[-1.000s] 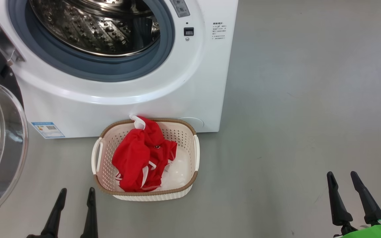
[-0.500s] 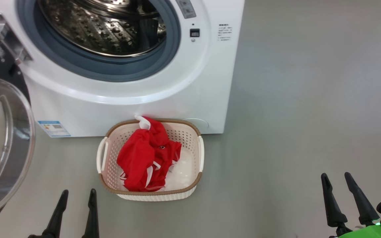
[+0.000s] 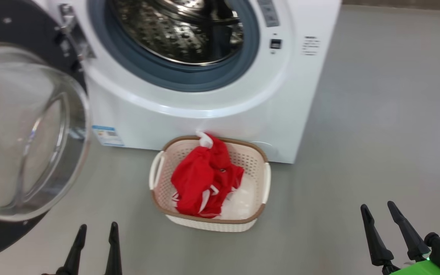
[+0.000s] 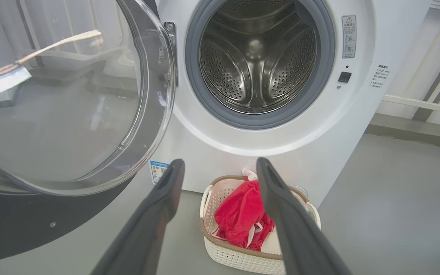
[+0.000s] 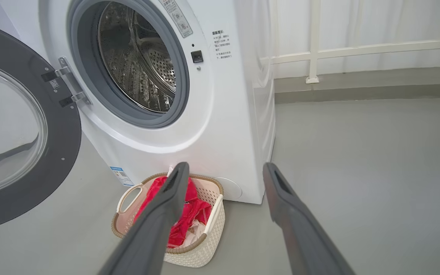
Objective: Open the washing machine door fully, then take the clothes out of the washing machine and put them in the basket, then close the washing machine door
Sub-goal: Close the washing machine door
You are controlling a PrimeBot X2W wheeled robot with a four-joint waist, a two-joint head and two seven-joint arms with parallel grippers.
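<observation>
The washing machine [image 3: 212,110] stands white with its steel drum [image 4: 256,57] bare inside. Its door [image 3: 25,130] hangs swung wide to the left, with a black rim and a bulging clear window. The cream basket [image 3: 212,226] sits on the floor against the machine's front. It holds the clothes: a red garment [image 3: 201,179] over a white piece [image 3: 243,198]. My left gripper [image 3: 97,226] is open and empty, low left of the basket and near the door. My right gripper [image 3: 377,205] is open and empty, well to the basket's right.
Grey floor [image 3: 376,114] stretches to the right of the machine. A white railing [image 5: 357,49] and pale curtains run along the wall behind it. The open door [image 5: 10,133] takes up the space left of the machine.
The head view has swung left, so the machine and basket sit further right in it and more of the door shows. Basket and clothes keep their places; both open grippers have shifted sideways.
</observation>
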